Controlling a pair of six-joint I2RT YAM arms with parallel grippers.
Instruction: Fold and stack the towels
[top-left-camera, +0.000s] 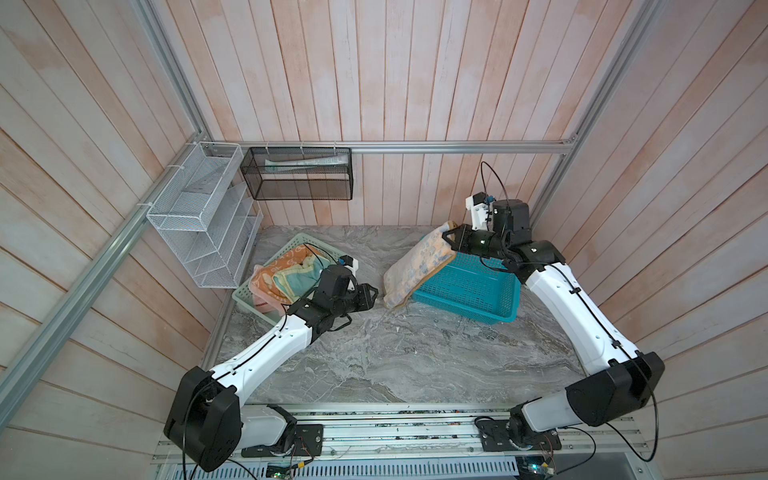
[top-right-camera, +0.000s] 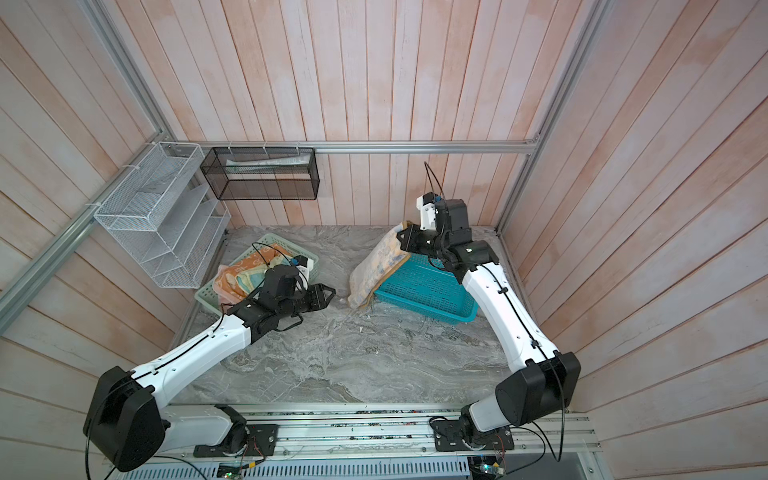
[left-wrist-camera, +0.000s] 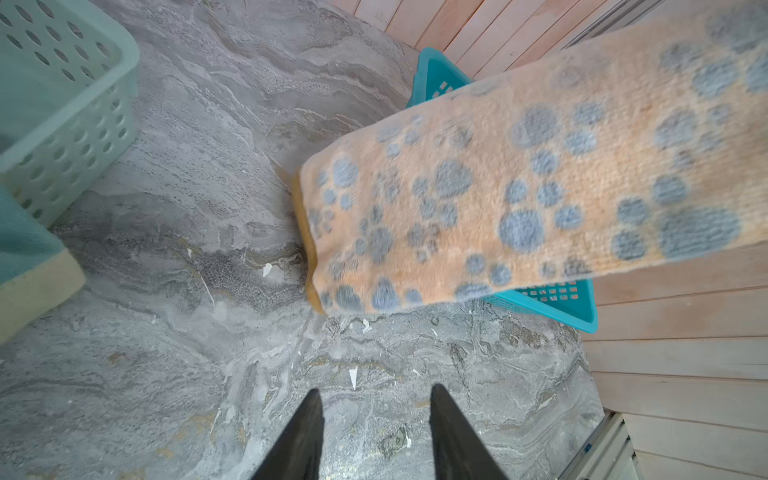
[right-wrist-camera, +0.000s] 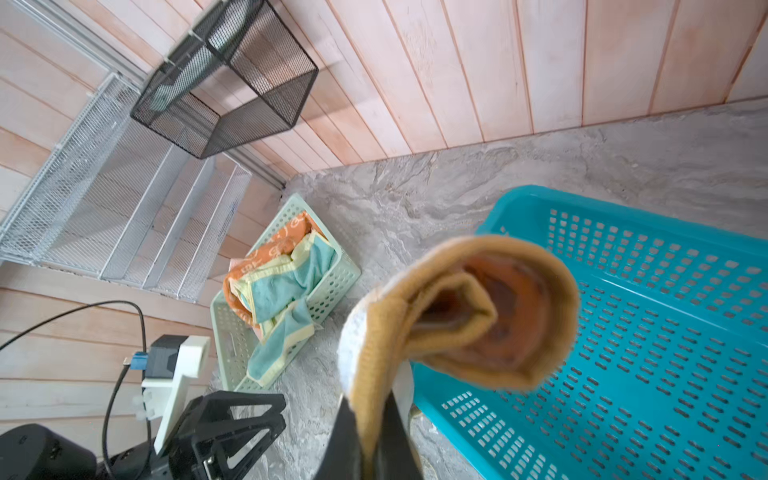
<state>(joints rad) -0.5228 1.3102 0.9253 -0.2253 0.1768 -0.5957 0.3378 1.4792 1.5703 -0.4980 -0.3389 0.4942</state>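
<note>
A peach towel with grey paw prints (top-left-camera: 419, 266) (top-right-camera: 380, 266) (left-wrist-camera: 519, 187) hangs aslant from my right gripper (top-left-camera: 451, 237) (right-wrist-camera: 370, 419), which is shut on its brown-edged corner above the teal basket (top-left-camera: 469, 286). The towel's lower end rests on the table just left of that basket. My left gripper (top-left-camera: 374, 293) (left-wrist-camera: 376, 390) is open and holds nothing, low over the table, a short way from that lower end. An orange towel (top-left-camera: 270, 270) (right-wrist-camera: 274, 253) and a pale green one with yellow edging (top-left-camera: 299, 276) (right-wrist-camera: 286, 291) lie crumpled in the mint basket (top-left-camera: 245, 297). A pink towel (top-left-camera: 259, 301) shows under them.
A white wire rack (top-left-camera: 203, 216) and a black mesh basket (top-left-camera: 297, 174) hang on the back left walls. Wooden walls close in the grey marble table (top-left-camera: 395, 357) on three sides. The left forearm crosses the mint basket's front corner.
</note>
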